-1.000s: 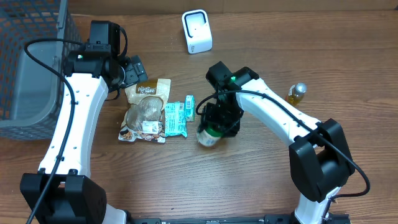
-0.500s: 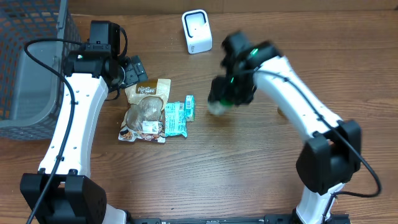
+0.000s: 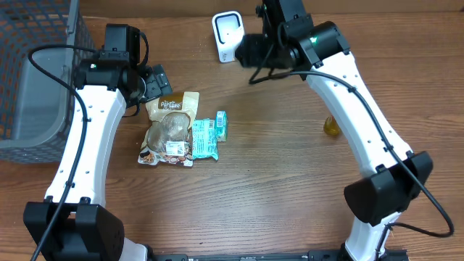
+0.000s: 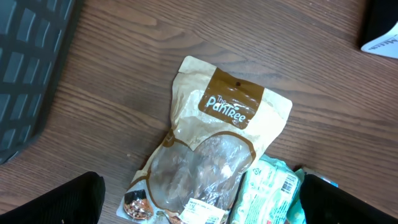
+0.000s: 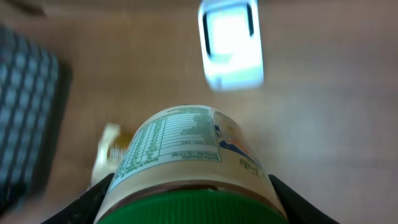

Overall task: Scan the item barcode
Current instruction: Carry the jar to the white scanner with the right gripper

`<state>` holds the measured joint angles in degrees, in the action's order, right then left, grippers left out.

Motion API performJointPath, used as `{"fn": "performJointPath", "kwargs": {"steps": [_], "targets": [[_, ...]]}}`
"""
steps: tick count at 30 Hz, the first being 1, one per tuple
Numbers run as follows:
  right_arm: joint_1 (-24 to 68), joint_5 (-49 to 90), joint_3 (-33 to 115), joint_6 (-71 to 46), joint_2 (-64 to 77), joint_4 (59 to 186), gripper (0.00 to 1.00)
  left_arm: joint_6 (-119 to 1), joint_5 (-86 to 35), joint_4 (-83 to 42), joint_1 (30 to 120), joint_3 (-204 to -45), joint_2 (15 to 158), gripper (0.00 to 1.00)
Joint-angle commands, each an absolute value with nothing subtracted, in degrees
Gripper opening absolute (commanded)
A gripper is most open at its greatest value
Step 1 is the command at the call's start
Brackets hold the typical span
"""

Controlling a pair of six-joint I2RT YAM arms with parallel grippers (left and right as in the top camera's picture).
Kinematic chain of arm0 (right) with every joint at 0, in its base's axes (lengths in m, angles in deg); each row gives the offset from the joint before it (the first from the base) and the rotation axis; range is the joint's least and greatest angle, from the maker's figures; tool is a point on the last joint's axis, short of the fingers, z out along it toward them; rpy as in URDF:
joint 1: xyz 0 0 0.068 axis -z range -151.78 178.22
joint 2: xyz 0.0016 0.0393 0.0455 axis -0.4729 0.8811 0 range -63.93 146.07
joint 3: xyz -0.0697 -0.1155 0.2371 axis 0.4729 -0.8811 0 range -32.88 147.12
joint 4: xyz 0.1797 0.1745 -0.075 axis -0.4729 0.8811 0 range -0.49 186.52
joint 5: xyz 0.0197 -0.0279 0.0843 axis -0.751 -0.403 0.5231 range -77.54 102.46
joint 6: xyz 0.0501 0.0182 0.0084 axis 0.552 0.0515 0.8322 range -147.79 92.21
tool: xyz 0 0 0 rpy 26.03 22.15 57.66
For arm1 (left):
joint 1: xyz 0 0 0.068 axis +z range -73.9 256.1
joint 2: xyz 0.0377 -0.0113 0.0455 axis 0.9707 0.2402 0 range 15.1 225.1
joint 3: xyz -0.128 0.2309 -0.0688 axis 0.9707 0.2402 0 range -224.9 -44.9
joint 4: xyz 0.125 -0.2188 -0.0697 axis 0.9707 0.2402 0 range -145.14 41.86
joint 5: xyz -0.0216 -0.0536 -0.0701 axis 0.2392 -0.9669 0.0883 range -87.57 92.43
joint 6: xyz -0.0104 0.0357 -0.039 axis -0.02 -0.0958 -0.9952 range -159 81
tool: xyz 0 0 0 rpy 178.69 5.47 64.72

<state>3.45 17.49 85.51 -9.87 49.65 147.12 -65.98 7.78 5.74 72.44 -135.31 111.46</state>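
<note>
1. Room: bare table (image 3: 275, 196) is lying open across your front and right, while the basket (image 3: 36, 72) is walling off the left edge.
2. Your right gripper (image 3: 248, 51) is clamping the green-lidded jar (image 5: 186, 149), holding it in the air just beside the white scanner (image 3: 228, 36) near the far edge.
3. Your left gripper (image 4: 205, 208) is hanging spread wide and empty above the brown pouch (image 3: 168, 127).
4. You are looking at one jar, one scanner, one pouch, two teal packets (image 3: 206, 136) lying against the pouch's right side, one small bottle (image 3: 332, 127) standing well apart on the right, and one basket.
</note>
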Motion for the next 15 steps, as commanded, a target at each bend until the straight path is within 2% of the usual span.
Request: {"fn": "performJointPath", "kwargs": {"steps": [1, 9, 15], "targets": [[3.42, 12.9, 86.28, -10.31, 53.93, 141.41, 0.24, -65.79, 8.17, 5.74, 72.33, -136.01, 111.11, 1.0], [3.42, 4.77, 86.23, -12.98, 62.48, 123.73, 0.24, -65.79, 8.15, 5.74, 72.33, -136.01, 111.11, 1.0], [3.42, 4.31, 86.23, -14.81, 67.59, 109.22, 0.25, -65.79, 8.15, 5.74, 72.33, -136.01, 111.11, 1.0]]}}
